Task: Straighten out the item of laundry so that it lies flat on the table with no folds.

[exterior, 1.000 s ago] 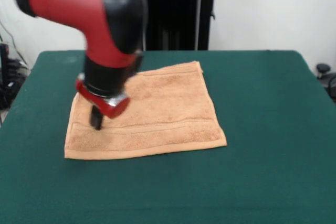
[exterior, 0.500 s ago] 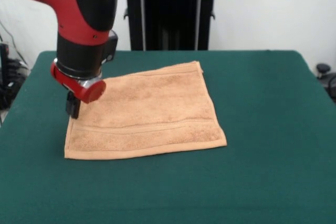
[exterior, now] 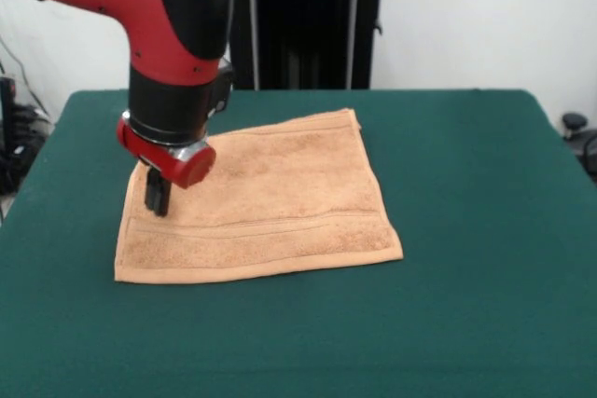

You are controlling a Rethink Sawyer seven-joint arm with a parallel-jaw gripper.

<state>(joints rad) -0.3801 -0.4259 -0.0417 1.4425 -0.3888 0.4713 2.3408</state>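
Since the frame half a second back, the arm (exterior: pixel 173 53) has swung a little toward the picture's right, so the hand (exterior: pixel 157 195) now hangs over the towel's left part instead of at its left edge. The towel (exterior: pixel 280 202) itself has not shifted. It lies spread on the tabletop (exterior: pixel 466 305), left of centre, tan terry cloth with a woven band running across it close to the near hem and a second band near the far hem. Its surface looks flat, with no fold showing; the far-left corner is hidden behind the arm's wrist, so that part cannot be judged.

No brand, label or writing can be read on the towel, the arm or the stand.

Only a dark stub of the hand shows below the red wrist collar, its tip at or just above the cloth; whether it touches is unclear, but it is pressed together. The arm's upper part is cut off by the top and left edges. Behind the tabletop stands a black stand (exterior: pixel 303 25), cut off at the top, against a white wall (exterior: pixel 485 16).
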